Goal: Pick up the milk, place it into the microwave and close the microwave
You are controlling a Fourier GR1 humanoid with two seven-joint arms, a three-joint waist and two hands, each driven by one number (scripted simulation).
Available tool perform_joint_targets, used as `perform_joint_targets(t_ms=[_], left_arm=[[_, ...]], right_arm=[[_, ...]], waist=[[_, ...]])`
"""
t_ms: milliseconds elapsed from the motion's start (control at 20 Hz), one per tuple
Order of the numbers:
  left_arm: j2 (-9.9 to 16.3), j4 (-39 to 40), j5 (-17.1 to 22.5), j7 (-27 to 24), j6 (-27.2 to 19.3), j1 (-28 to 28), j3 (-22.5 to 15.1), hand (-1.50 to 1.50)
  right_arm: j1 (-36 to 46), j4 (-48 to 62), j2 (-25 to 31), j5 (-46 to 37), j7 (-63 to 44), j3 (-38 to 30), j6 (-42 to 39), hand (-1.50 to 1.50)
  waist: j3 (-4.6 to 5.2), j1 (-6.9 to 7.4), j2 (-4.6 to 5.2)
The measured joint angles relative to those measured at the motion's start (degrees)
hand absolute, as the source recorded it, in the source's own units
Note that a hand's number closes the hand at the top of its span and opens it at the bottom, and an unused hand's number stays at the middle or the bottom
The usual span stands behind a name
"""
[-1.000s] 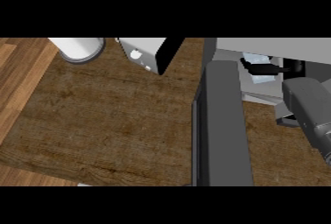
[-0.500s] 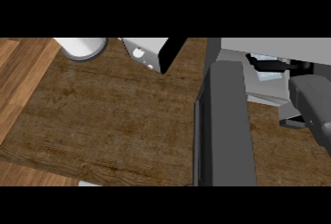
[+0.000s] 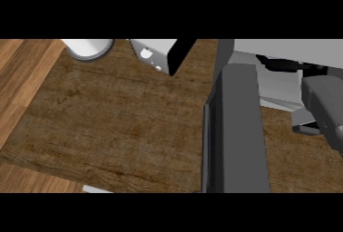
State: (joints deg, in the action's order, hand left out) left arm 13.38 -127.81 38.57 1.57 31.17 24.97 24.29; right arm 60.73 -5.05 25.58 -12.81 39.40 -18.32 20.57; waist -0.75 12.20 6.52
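The microwave stands at the right with its dark grey door swung open toward me across the counter. My right forearm comes in from the right edge, and my black right hand is inside the microwave's opening, over its pale floor. The microwave's top edge hides most of that hand. The milk shows nowhere; whether the hand holds it cannot be told. My left hand is out of the picture.
At the back left stands a white cylinder on the wooden counter. Beside it is a white appliance with a black side. Lighter wood floor shows beyond the counter's left edge.
Everything in the picture has slid slightly to the right. My right hand has moved a little further back inside the microwave, and the door is still open.
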Motion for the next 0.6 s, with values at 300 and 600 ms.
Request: perform_joint_targets(t_ms=[300,600], left_arm=[[0.5,1.0,-0.8,0.4,0.0,-1.3,-0.5,-1.50],[0.9,2.2,-1.7,0.8,-0.1,-2.5,-1.1,-1.50]], right_arm=[[2.5,0.4,-3.7,-0.5,-0.1,0.8,-5.3,-1.50],[5.8,1.7,-7.1,-3.0,-4.6,3.1,-3.3,-1.50]], waist=[[0.17,0.44,-0.48],[0.44,0.65,-0.99]])
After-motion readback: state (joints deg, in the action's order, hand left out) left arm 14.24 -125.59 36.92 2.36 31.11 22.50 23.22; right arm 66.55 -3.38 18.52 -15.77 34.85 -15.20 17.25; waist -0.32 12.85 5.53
